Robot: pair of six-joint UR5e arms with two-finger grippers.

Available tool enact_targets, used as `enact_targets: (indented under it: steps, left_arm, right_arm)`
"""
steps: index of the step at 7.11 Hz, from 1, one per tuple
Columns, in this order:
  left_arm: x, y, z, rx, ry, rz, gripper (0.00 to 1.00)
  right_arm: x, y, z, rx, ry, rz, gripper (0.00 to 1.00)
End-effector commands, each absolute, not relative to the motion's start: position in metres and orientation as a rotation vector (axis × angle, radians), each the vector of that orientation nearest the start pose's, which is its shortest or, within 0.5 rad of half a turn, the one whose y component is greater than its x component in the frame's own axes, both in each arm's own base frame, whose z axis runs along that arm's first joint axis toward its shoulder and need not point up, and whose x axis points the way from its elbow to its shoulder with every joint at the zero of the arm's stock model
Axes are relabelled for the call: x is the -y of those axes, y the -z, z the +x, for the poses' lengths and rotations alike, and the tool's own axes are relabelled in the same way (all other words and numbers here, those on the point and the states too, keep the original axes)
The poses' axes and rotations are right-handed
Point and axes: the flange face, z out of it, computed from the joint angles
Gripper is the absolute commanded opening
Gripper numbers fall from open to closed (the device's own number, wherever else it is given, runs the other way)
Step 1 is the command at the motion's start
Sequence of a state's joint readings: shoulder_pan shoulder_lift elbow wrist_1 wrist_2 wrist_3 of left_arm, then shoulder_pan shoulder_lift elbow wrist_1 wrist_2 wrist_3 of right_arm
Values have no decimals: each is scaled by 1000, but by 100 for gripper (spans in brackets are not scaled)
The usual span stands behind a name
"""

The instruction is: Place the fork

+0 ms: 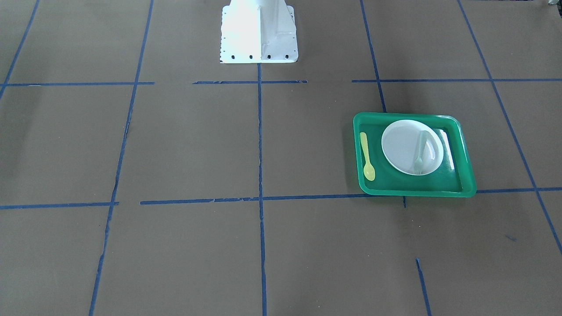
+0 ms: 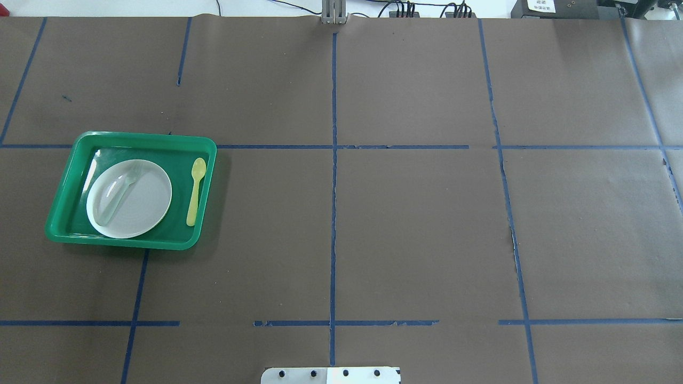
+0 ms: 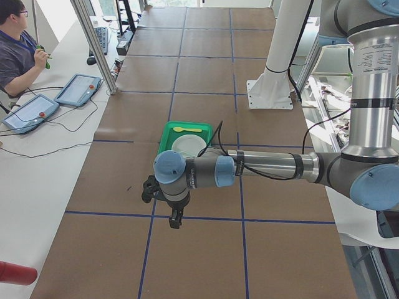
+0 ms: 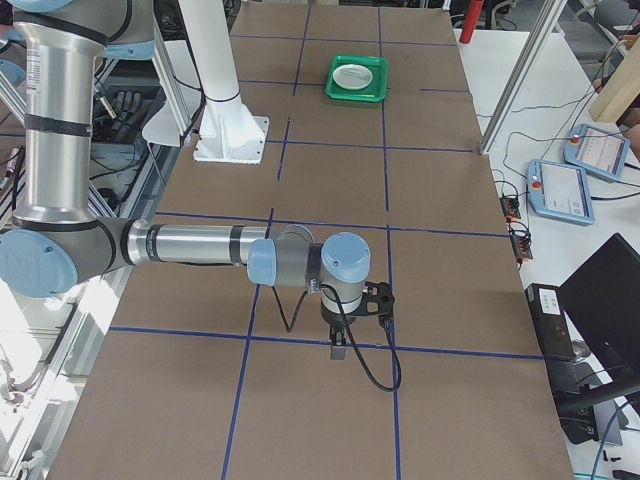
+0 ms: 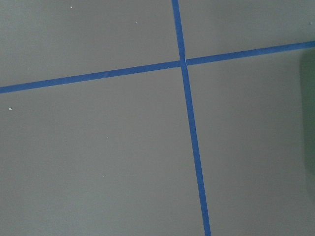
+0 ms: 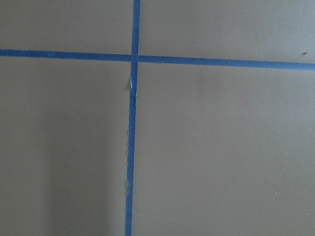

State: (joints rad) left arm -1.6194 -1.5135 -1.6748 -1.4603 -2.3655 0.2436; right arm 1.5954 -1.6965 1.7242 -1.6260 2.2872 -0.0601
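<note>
One fork [image 2: 116, 194], one yellow spoon [image 2: 195, 192], one plate [image 2: 147, 205], one green tray [image 2: 144, 138]

Tray [image 2: 144, 137]: green plastic, glossy, glare streaks inside. Plate [image 2: 144, 202]: white, smooth, slight sheen, probably plastic. Fork [image 2: 117, 193]: pale translucent plastic. Spoon [image 2: 195, 192]: yellow plastic, duller. Table cover [image 2: 427, 234]: brown paper, matt. Tape [image 2: 333, 213]: blue, edges frayed in places. Left arm tube [image 3: 268, 165]: bare silvery metal. Caps [image 3: 169, 167]: blue plastic, smooth. Base [image 1: 259, 30]: white painted metal, shiny.
</note>
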Motion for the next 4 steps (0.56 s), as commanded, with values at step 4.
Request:
enact_targets:
  steps: [4]
  left_arm:
    - [478, -616, -79, -776, -153, 153, 100]
  right_arm:
    - [435, -651, 79, 717, 25, 4, 100]
